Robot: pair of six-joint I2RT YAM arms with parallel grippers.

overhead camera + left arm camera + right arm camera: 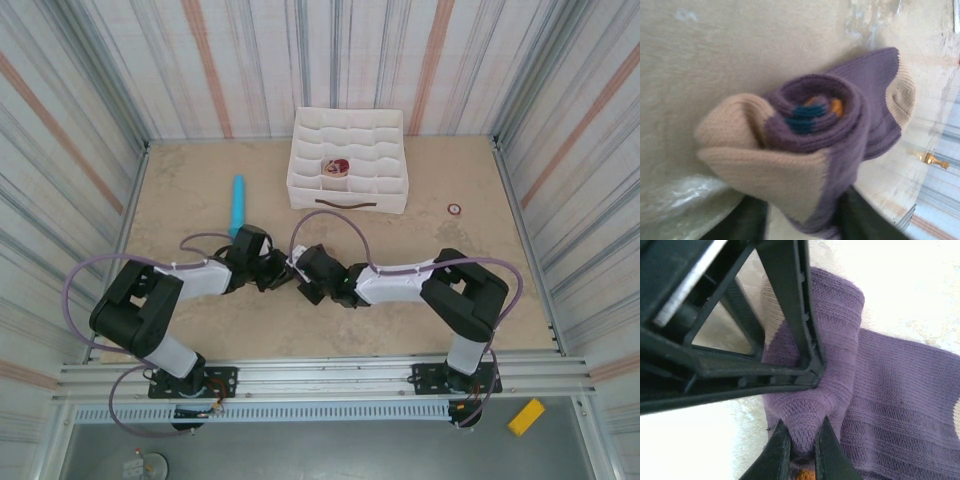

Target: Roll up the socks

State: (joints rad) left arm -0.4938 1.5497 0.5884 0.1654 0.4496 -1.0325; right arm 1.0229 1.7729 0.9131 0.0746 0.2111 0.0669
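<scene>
**Socks [810,145] wound into a roll, both grippers at the bundle**

On the table [450,180], on the near side of the white divided box [348,160] and a little left of its middle, the two arms meet nose to nose over the socks. The left wrist view shows a tight spiral of purple knit with blue and orange at its core and tan fabric folded round the outside. The left gripper [797,222] has its fingers apart, one on either side of the roll's lower edge. I cannot tell whether they press it or stand clear. The right gripper [802,445] is pinched together on a fold of purple fabric at the roll's edge, and the left arm's dark frame sits just above it.

Rolling looks close to done. The step in hand is probably securing the bundle, by drawing the outer cuff over the coil so it cannot spring open. That would call for one gripper to keep the roll steady while the other draws the pinched fabric over without dragging the spiral loose.

Farther out, a light-blue cylinder [237,205] lies just left of the box's near left corner. One cell of the box holds a small reddish bundle [336,168].
</scene>
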